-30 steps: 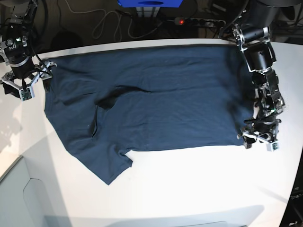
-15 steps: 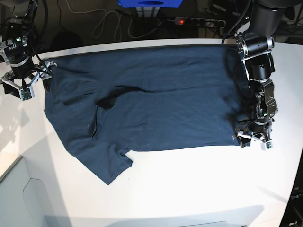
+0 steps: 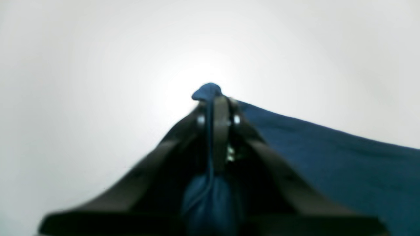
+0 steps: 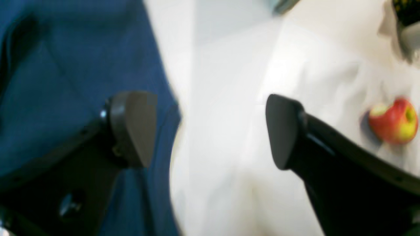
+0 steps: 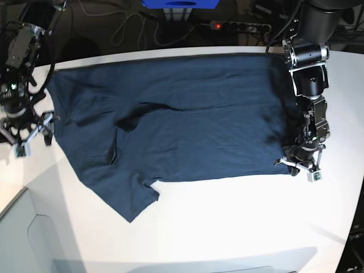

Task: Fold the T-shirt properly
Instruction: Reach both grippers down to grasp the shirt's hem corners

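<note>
**Left hand pinches the shirt's corner; right hand spread at its far edge**

While the T-shirt (image 5: 182, 114) lies spread flat across the white table (image 5: 227, 222), filling the middle from nine o'clock to three in the base view, the left hand (image 5: 300, 166) sits at its lower corner near four o'clock. In the left wrist view that hand (image 3: 216, 98) is pressed together on a fold of the cloth (image 3: 328, 157), with a small tuft poking out past the tips. The right hand (image 5: 25, 133) is at nine o'clock by the shirt's other edge, spread wide. In its own view, one finger (image 4: 134, 127) is over the cloth (image 4: 65, 82), the other over bare table (image 4: 223, 114). An apple (image 4: 393, 120) lies off at three o'clock there.
</note>
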Tool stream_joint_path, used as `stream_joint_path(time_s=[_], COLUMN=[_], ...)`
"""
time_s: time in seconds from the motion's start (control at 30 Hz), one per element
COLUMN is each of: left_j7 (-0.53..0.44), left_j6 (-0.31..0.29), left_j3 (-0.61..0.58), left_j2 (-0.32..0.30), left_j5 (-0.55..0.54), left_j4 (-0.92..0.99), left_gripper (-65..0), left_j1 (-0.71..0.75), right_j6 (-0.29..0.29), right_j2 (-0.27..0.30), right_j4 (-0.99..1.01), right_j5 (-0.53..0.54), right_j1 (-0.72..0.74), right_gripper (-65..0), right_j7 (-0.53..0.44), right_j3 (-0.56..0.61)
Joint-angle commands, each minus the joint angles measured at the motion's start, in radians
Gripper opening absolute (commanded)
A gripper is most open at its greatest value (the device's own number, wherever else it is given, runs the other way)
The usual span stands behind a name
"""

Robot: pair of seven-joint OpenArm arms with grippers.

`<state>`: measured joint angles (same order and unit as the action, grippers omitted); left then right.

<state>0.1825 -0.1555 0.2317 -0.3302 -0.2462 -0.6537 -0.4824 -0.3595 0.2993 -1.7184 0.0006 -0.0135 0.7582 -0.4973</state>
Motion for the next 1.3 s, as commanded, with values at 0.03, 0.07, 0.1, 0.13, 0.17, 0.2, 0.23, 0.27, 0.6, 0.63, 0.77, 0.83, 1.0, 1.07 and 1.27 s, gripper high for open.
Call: stream_joint_path(time_s=[0.03,0.07,0.1,0.13,0.17,0.2,0.23,0.27,0.6,0.63,0.77,0.83,1.0,1.07,1.27], left_j7=[0.001,0.001,0.001,0.002,0.002,0.002,0.002,0.002,-0.001,-0.001,-0.001,-0.002,-0.002,-0.002,0.002], left_j6=[0.001,0.001,0.001,0.001,0.001,0.001,0.001,0.001,0.001,0.001,0.001,0.001,0.001,0.001,0.001], left_j3=[0.001,0.001,0.001,0.001,0.001,0.001,0.001,0.001,0.001,0.001,0.001,0.001,0.001,0.001,0.001], left_j2=[-0.016,-0.016,-0.016,-0.016,-0.016,-0.016,-0.017,-0.017,-0.017,-0.017,-0.017,-0.017,-0.017,-0.017,-0.017], left_j5=[-0.005,-0.003,-0.003,-0.003,-0.003,-0.002,-0.002,-0.002,-0.002,-0.002,-0.002,-0.002,-0.002,-0.002,-0.005], left_j4=[-0.011,-0.015,-0.018,-0.018,-0.018,-0.018,-0.018,-0.019,-0.021,-0.021,-0.021,-0.021,-0.021,-0.021,-0.021], left_gripper=[-65.0,-65.0,-65.0,-65.0,-65.0,-65.0,-65.0,-65.0,-65.0,-65.0,-65.0,-65.0,-65.0,-65.0,-65.0], left_j1=[-0.023,-0.022,-0.02,-0.02,-0.019,-0.019,-0.017,-0.006,0.04,0.04,0.044,0.055,0.057,0.057,0.057], right_j6=[0.004,0.004,0.004,0.004,0.004,0.004,0.004,0.004,0.007,0.007,0.009,0.009,0.009,0.009,0.009], right_j2=[0.019,0.03,0.038,0.042,0.045,0.047,0.047,0.047,0.011,0.01,0.004,0.002,-0.007,-0.009,-0.01], right_j4=[0.042,0.08,0.119,0.159,0.199,0.246,0.306,0.367,0.967,1.012,1.15,1.201,1.234,1.236,1.23], right_j5=[0.003,0.003,0.003,0.003,0.003,0.003,0.003,0.003,0.003,0.003,0.003,0.003,0.003,0.003,0.003], right_j1=[0.094,0.129,0.166,0.202,0.241,0.277,0.318,0.363,0.622,0.628,0.636,0.636,0.633,0.631,0.607], right_gripper=[-14.7,-14.7,-14.7,-14.7,-14.7,-14.7,-14.7,-14.7,-14.6,-14.6,-14.7,-14.8,-15.3,-18.9,-51.6], right_j7=[-0.013,-0.013,-0.015,-0.021,-0.021,-0.021,-0.024,-0.03,-0.375,-0.411,-0.569,-0.618,-0.636,-0.636,-0.636], right_j3=[0.041,0.07,0.108,0.153,0.196,0.236,0.272,0.305,0.357,0.357,0.358,0.358,0.36,0.383,0.506])
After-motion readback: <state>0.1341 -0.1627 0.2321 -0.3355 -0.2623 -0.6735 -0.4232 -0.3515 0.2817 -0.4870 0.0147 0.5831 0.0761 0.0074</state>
